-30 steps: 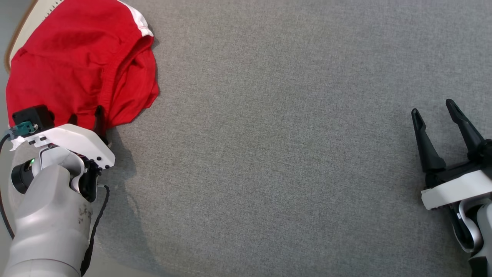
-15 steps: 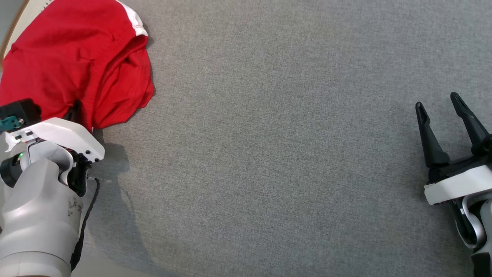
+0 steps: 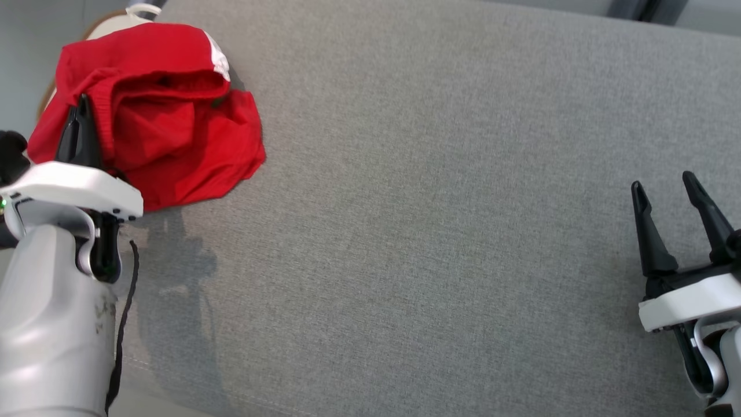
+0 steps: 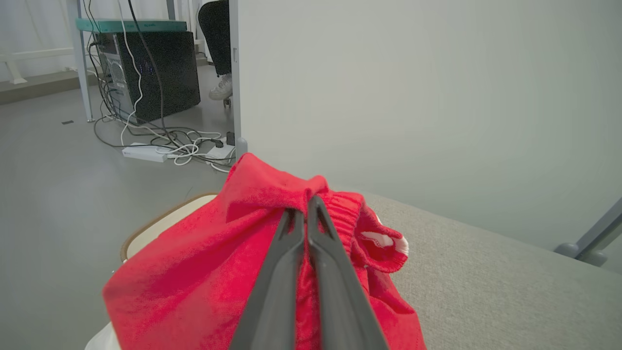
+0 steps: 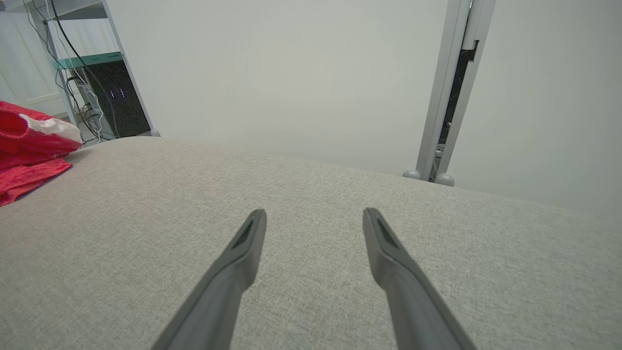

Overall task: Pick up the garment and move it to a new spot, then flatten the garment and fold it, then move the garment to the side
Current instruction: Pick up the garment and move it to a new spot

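— What is pictured, largest first?

— A grey fabric-covered counter (image 3: 434,202) is seen from the head camera. At its far left corner a red garment (image 3: 173,133) with white trim lies bunched. It is partly spread over a pale, brown-rimmed basket (image 4: 160,223) at the counter's edge.

— How is the garment held?

— A fold beside its elastic waistband is pinched between the closed fingers of the left end effector (image 4: 306,204), and the cloth is drawn up into a peak at the tips. The right end effector (image 3: 662,179) is seen well apart at the counter's right side, its fingers spread wide with nothing between them.

— And beyond the counter?

— A black computer tower (image 4: 150,73), a tangle of cables (image 4: 165,141) and a white power strip (image 4: 138,153) are seen on the floor in the left wrist view. Any lettering on them is too small to be read.
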